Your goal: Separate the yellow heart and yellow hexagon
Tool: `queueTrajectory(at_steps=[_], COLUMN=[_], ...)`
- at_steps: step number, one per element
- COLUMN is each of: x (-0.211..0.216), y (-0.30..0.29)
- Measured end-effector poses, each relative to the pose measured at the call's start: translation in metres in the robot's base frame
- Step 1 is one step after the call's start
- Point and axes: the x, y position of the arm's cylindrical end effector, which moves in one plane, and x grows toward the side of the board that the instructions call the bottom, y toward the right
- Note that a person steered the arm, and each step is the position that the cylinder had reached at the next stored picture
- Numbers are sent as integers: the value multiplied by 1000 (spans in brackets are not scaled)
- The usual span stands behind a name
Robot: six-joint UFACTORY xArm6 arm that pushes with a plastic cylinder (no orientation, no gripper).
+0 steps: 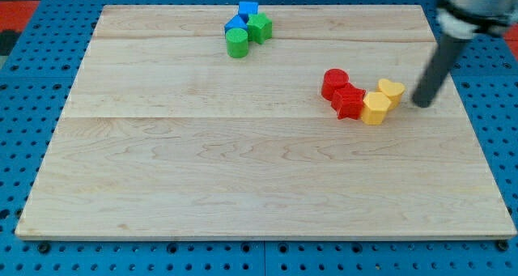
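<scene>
The yellow heart and the yellow hexagon sit touching each other at the view's right middle of the wooden board. The heart is up and to the right of the hexagon. My tip rests on the board just to the right of the heart, a small gap away. The dark rod slants up to the view's top right corner.
A red star-like block touches the hexagon's left side, with a red cylinder behind the star. At the view's top centre sits a cluster: a blue cube, another blue block, a green block and a green cylinder.
</scene>
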Motion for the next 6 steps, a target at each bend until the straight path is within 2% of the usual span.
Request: queueTrajectory(at_steps=[1, 2, 3, 5, 6], x=[-8, -35, -43, -24, -34], y=[-54, -48, -49, -55, -28])
